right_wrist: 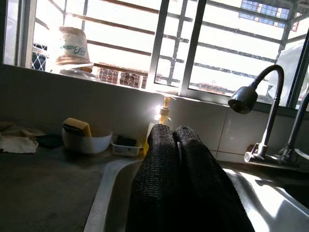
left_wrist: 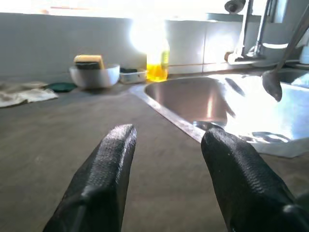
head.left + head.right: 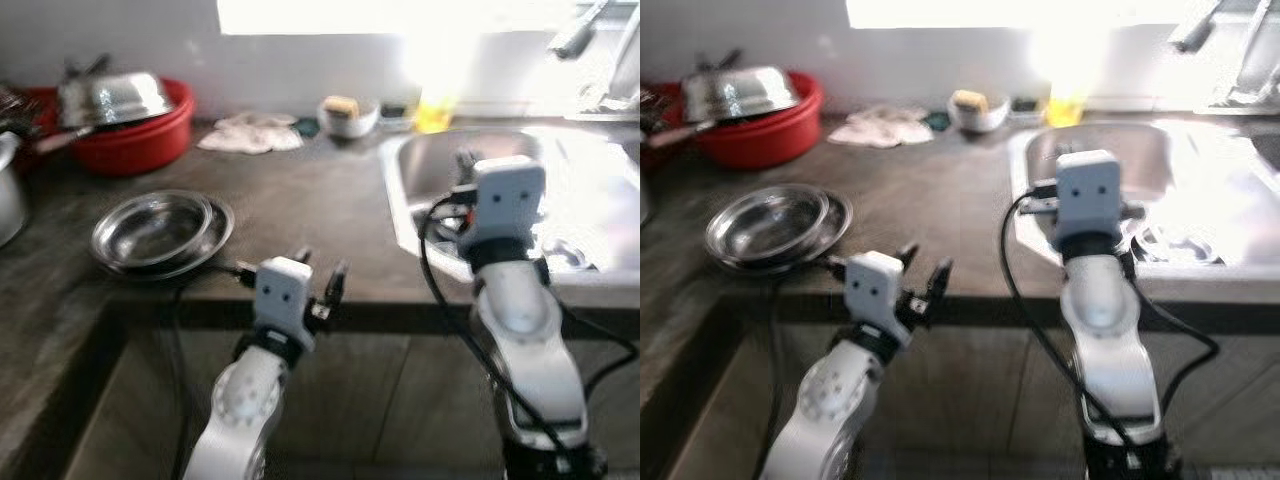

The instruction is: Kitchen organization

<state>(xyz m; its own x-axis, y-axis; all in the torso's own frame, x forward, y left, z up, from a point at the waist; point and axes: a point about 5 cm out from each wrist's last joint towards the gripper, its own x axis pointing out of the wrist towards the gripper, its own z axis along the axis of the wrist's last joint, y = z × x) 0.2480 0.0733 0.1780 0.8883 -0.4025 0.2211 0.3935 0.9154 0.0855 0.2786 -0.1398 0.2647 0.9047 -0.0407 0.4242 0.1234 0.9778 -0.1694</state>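
Observation:
Stacked steel plates [image 3: 160, 232] lie on the dark counter [image 3: 310, 200] at the left front. My left gripper [image 3: 320, 268] hovers open at the counter's front edge, just right of the plates, with nothing between its fingers [image 2: 113, 164]. My right gripper [image 1: 175, 129] is shut on a ladle's handle, held over the near left corner of the steel sink [image 3: 520, 160]; its wrist block [image 3: 508, 198] hides most of it in the eye views. The ladle [image 2: 272, 82] hangs over the sink.
A red basin [image 3: 130, 125] holding an upturned steel bowl [image 3: 115, 97] sits back left, with a pot [image 3: 8, 190] at the far left. Along the wall are a crumpled cloth [image 3: 250, 135], a white bowl with a sponge [image 3: 348, 115], yellow soap [image 3: 433, 110] and the faucet [image 1: 256, 96].

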